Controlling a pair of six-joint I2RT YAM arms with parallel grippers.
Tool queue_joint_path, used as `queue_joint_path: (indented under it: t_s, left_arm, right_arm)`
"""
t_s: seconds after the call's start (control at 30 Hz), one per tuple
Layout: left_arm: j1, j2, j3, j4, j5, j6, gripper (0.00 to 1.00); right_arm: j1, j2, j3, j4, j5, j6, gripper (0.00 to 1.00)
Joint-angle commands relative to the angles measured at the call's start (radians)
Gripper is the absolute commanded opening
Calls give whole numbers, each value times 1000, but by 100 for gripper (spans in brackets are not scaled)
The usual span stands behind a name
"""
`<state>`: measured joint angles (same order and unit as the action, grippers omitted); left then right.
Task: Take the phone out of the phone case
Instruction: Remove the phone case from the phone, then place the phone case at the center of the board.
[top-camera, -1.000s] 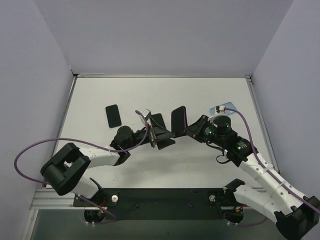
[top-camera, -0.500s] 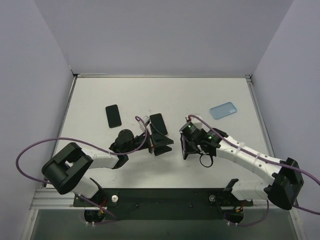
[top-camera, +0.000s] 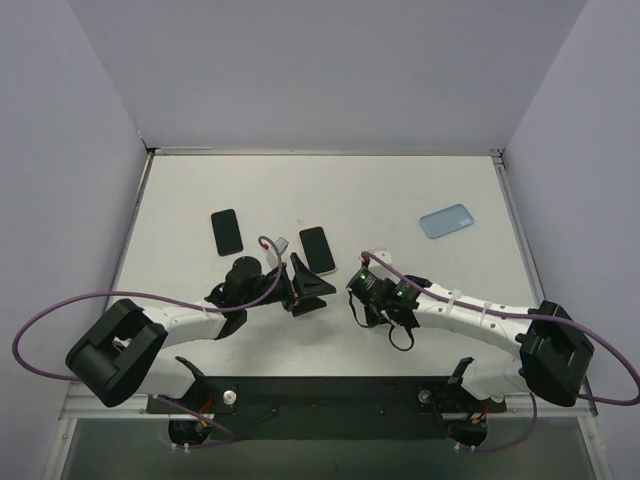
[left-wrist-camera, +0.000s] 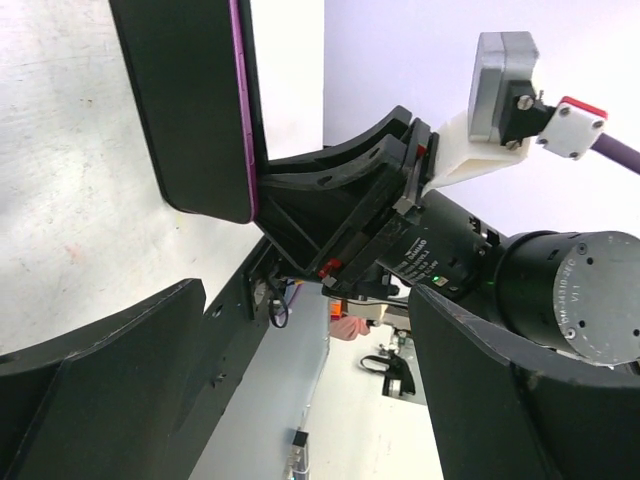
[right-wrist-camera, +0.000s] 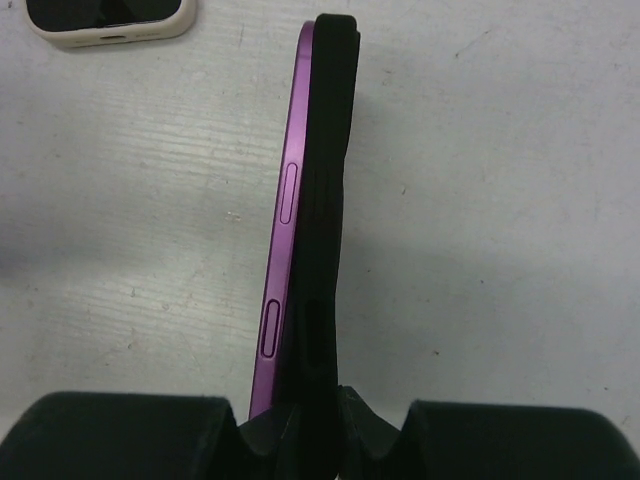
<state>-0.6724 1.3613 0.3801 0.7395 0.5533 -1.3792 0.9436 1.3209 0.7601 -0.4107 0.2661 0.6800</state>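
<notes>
The right pincer is clenched on a purple phone held edge-on near a beige-cased phone on the white surface, its black case apparently not yet off, while the left pincer, also near that beige-cased phone, gapes empty.

A white table, matte and faintly scuffed (the right wrist view shows the grain), stretches ahead of the left gripper and right gripper. Plain pale grey walls close it in beyond and to either side; the light is even and soft.
</notes>
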Motion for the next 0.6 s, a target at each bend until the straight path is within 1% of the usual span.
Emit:
queue_joint_path:
  t_s: [0.0, 0.07, 0.1, 0.17, 0.23, 0.37, 0.5, 0.57]
  left_arm:
    - [4, -19, 39, -75, -15, 68, 93]
    - [2, -11, 25, -48, -13, 54, 93]
    - [0, -4, 19, -36, -12, 49, 93]
    - [0, 4, 10, -5, -6, 37, 93]
    - [-1, 10, 8, -2, -6, 37, 93]
    - [-7, 13, 14, -14, -9, 48, 93]
    - [-15, 22, 16, -15, -13, 51, 92]
    - [-18, 24, 14, -17, -16, 52, 92]
  right_arm:
    - [1, 15, -91, 159, 76, 30, 13]
    - [3, 9, -155, 211, 111, 39, 12]
    - [3, 0, -177, 272, 139, 42, 12]
    - [3, -3, -228, 318, 157, 50, 12]
    - [4, 18, -243, 360, 166, 56, 12]
    - [0, 86, -260, 429, 134, 61, 13]
    - [-3, 199, -266, 499, 102, 79, 13]
    - [-2, 219, -269, 518, 85, 93, 13]
